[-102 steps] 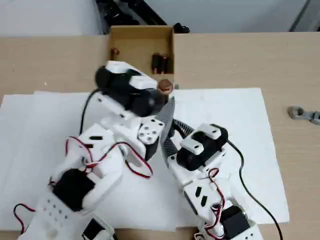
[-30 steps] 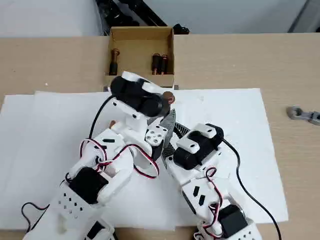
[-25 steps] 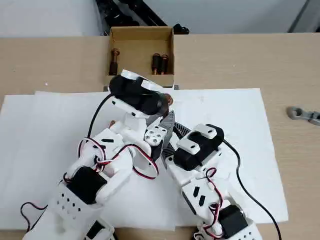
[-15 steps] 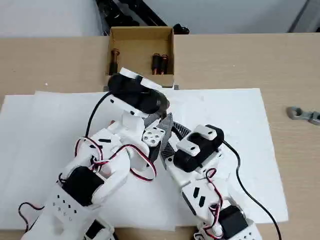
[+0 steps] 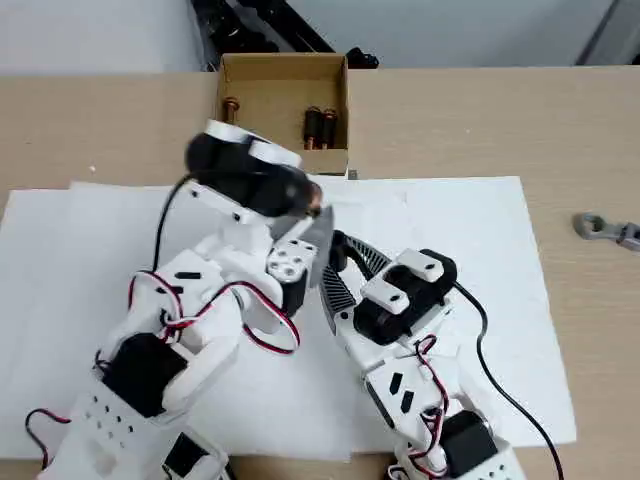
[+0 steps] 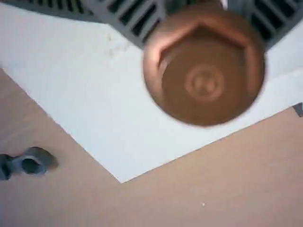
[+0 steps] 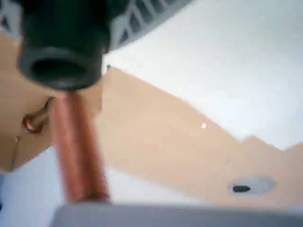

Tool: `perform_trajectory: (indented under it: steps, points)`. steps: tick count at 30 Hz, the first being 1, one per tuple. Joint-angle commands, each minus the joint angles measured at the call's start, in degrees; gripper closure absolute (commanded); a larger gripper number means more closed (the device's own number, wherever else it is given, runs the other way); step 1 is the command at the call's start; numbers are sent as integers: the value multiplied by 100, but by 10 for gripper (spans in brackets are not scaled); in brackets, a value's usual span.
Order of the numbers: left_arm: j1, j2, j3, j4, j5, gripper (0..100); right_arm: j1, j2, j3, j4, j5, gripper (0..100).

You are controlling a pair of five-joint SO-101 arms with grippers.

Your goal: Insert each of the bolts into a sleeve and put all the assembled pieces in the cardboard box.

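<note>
Left fingers (image 6: 128, 16) clamp a copper hex-flange bolt (image 6: 203, 71). Right fingers (image 7: 139, 20) apparently hold a black sleeve (image 7: 64, 45) beside its shank.

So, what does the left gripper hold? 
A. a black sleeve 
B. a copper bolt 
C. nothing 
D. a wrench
B: in the left wrist view the left gripper is shut around a copper bolt, whose head faces the camera.
</note>
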State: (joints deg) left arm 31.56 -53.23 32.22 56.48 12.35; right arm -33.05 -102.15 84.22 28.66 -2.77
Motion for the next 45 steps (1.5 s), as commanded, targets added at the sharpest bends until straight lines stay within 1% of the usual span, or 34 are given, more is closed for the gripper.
perform_trajectory:
  steps: [1, 10, 14, 19, 24, 29, 35, 37, 41, 45]
  points:
    - [-9, 0, -277, -18, 9, 995, -13, -40, -229, -171, 35, 995]
    - [-9, 18, -277, -158, -18, 994, -40, -40, -193, -154, 35, 995]
    - [-9, 308, -330, -88, -44, 994, -40, -40, -193, -154, 35, 995]
    - [0, 712, -831, 105, -35, 994, -40, -40, -193, -154, 35, 995]
    - [-26, 914, -1508, 712, -70, 994, -40, -40, -176, -154, 35, 995]
    - [-35, 1240, -2536, 1758, -290, 994, -40, -40, -35, -154, 35, 995]
    - [-35, 2180, -3899, 2848, -308, 994, -40, -40, -9, -180, 35, 995]
    - [-18, 2435, -4277, 3042, -290, 994, -40, -40, -9, -163, 35, 995]
    - [35, 2664, -4822, 3130, -264, 994, -40, -40, -9, -154, 35, 995]
    - [492, 2681, -4901, 3262, -193, 994, -40, -40, -9, -154, 35, 995]
